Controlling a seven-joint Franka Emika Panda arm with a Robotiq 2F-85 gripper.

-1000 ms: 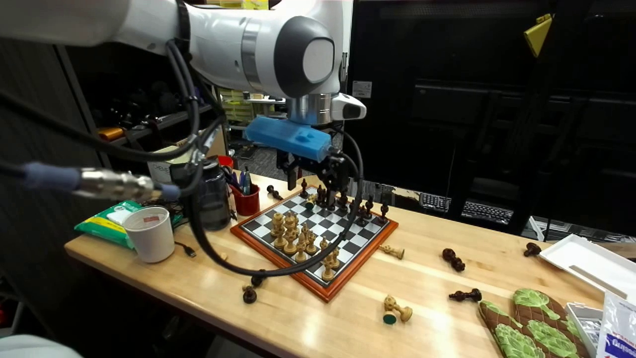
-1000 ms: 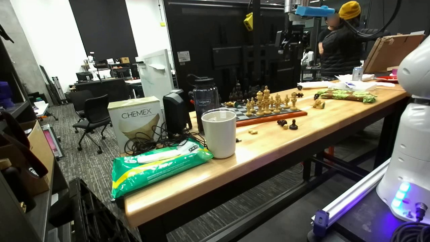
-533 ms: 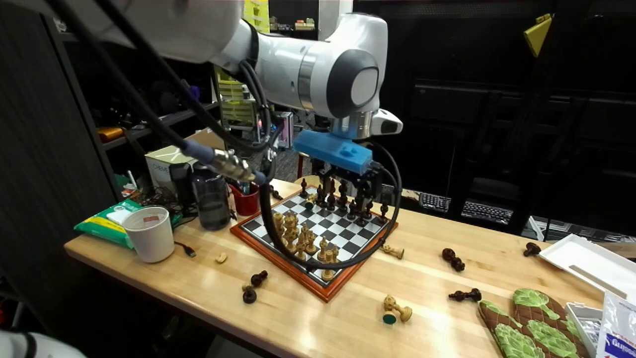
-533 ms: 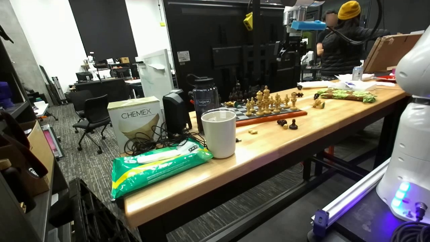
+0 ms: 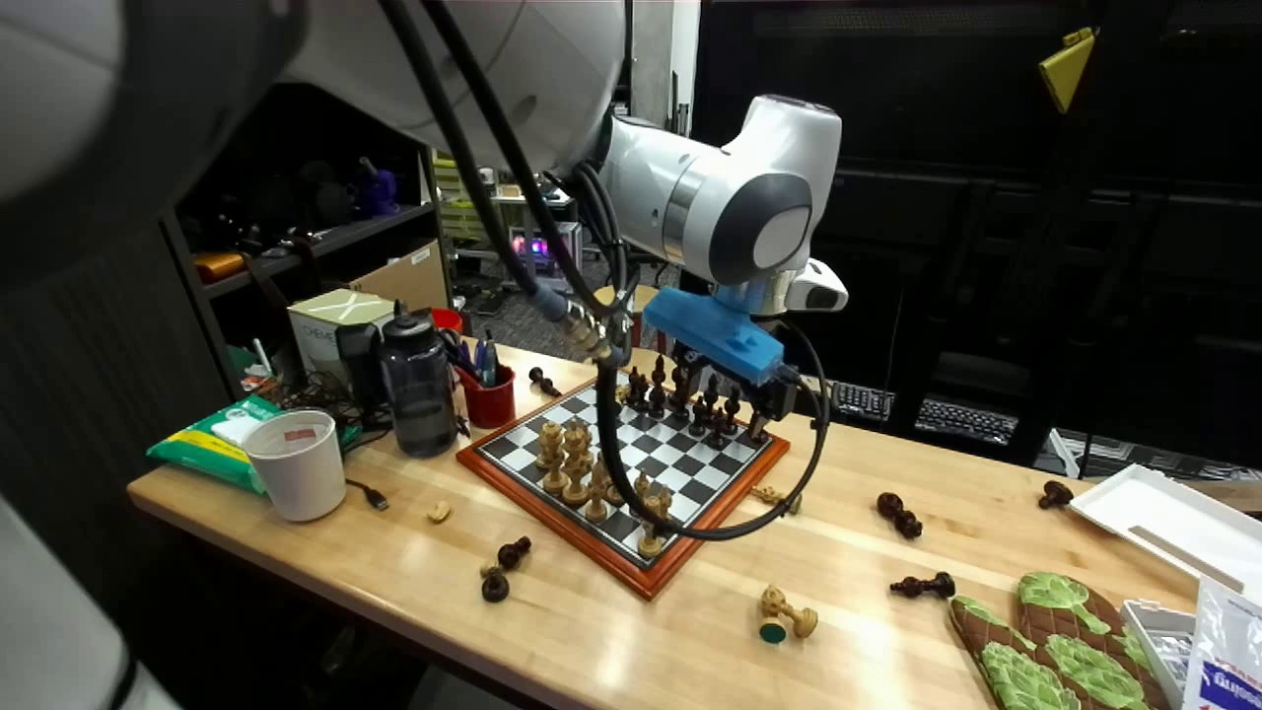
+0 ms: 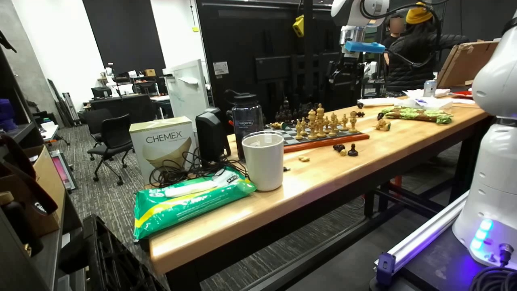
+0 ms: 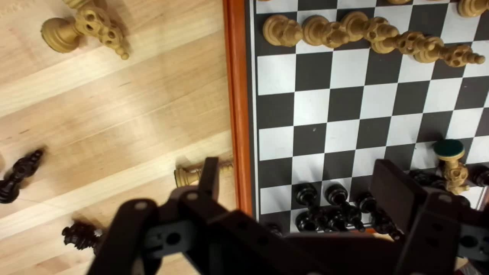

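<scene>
Arm (image 5: 710, 187) lower vs 0.5 s ago in both exterior views. Below, 1 chessboard (image 7: 309, 103) nr far edge of counter (image 5: 848, 562); gripper (image 7: 298, 168), jaws spread wide, hovers nr dark chess pcs (image 7: 336, 194), count unclear. 1 toppled light pc (image 7: 454, 172) among them, 1 light pc (image 7: 187, 177) by board's rim, 2 light pcs (image 5: 777, 603) twd near edge.

Wall (image 6: 60, 44) white, bearing a dark panel (image 6: 125, 36). Carpet (image 6: 109, 204) grey, streaked; a black chair (image 6: 115, 137) stands on it. Whiteboard (image 6: 185, 99) upright.
</scene>
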